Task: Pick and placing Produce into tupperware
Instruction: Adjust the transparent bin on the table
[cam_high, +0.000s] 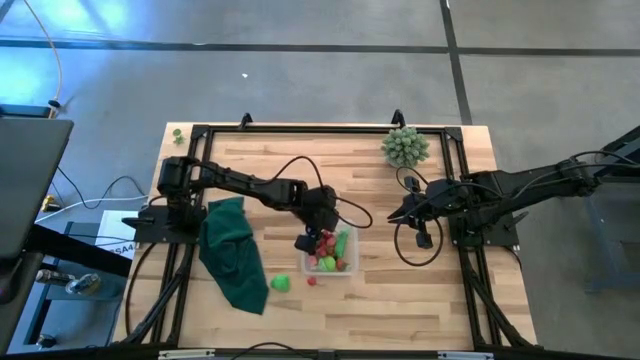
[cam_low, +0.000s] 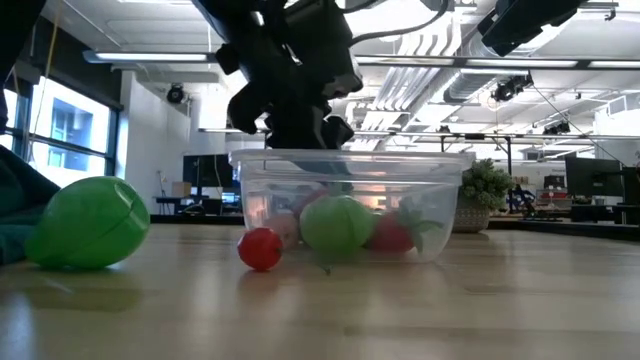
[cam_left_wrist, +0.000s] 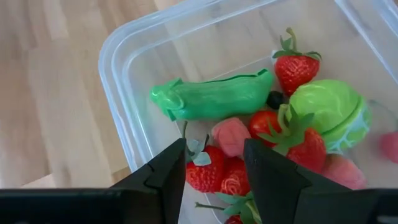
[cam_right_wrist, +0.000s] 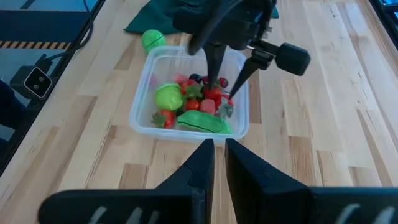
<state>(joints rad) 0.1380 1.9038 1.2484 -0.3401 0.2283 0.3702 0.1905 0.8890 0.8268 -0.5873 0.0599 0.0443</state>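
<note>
Strawberry (cam_left_wrist: 205, 176) in tupperware (cam_left_wrist: 124, 93) directly below left claw (cam_left_wrist: 214, 171), fingers apart, empty.

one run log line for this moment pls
left pincer: open over tupperware, nothing held | right pincer: shut, waiting off to the side | green ball, red piece: on table outside

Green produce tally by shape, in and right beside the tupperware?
Elongated pod: 1, in the tupperware
Round green in tupperware: 1
Round green loose on the table beside it: 1
Total: 3
</note>
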